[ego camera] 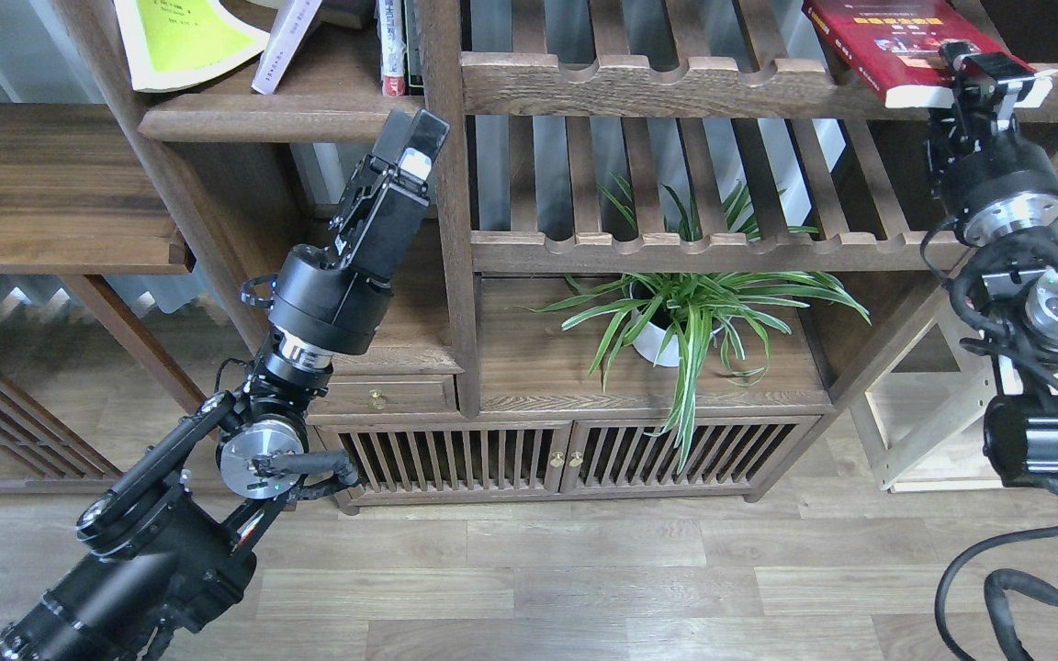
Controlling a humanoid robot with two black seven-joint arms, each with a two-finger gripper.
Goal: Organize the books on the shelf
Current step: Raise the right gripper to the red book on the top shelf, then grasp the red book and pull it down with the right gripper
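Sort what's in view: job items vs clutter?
Job:
- dark red book, on the slatted rack, right tool at its near corner
- yellow-green book
- lavender book
- solid shelf under those two

Clutter:
- potted plant
- upright red-and-white-spined books
- slatted racks
- left tool, holding nothing

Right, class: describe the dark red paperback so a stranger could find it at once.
Start at the walnut-coloured bookcase and go to its top slatted rack. At the right end lies the dark red paperback, flat, its white page edges beside the right gripper; the other books stand far left.
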